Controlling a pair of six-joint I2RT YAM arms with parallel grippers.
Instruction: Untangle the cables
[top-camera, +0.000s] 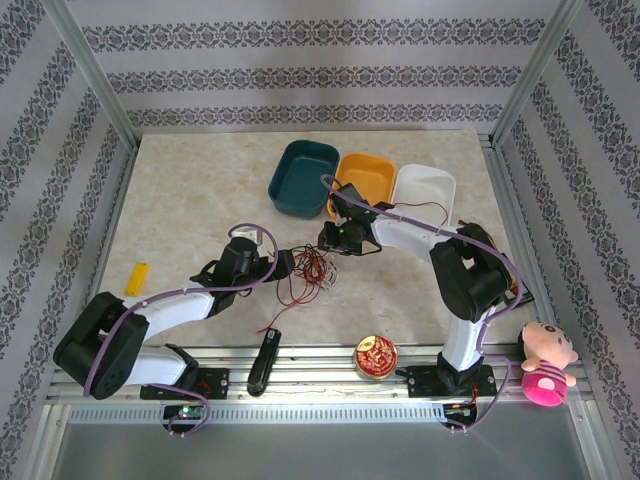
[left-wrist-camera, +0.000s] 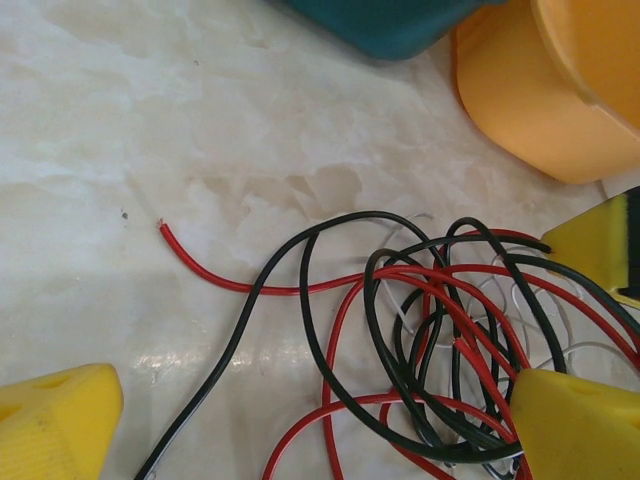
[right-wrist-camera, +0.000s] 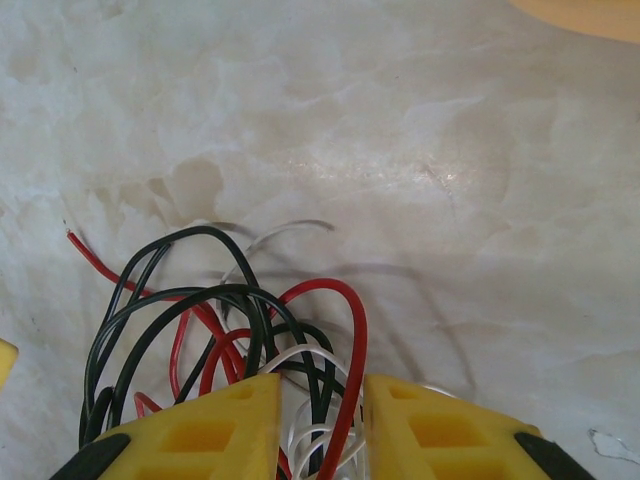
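The cables (top-camera: 305, 275) are a tangle of thin red, black and white wires on the marble table, left of the right gripper. My right gripper (top-camera: 335, 238) is part open around a bunch of them. In the right wrist view red, black and white strands (right-wrist-camera: 230, 310) pass between its yellow fingers (right-wrist-camera: 322, 385) and loop up off the table. My left gripper (top-camera: 285, 263) stands open over the tangle's left side. In the left wrist view its fingertips flank the wires (left-wrist-camera: 420, 330), with loose strands under the gap (left-wrist-camera: 320, 430). One free red end (left-wrist-camera: 165, 228) lies on the table.
A teal bin (top-camera: 303, 178), an orange bin (top-camera: 365, 178) and a white bin (top-camera: 425, 188) stand behind the grippers. A yellow block (top-camera: 137, 277) lies at the left. A black object (top-camera: 265, 362), a round red tin (top-camera: 376, 357) and a pink plush toy (top-camera: 545, 362) sit along the near edge.
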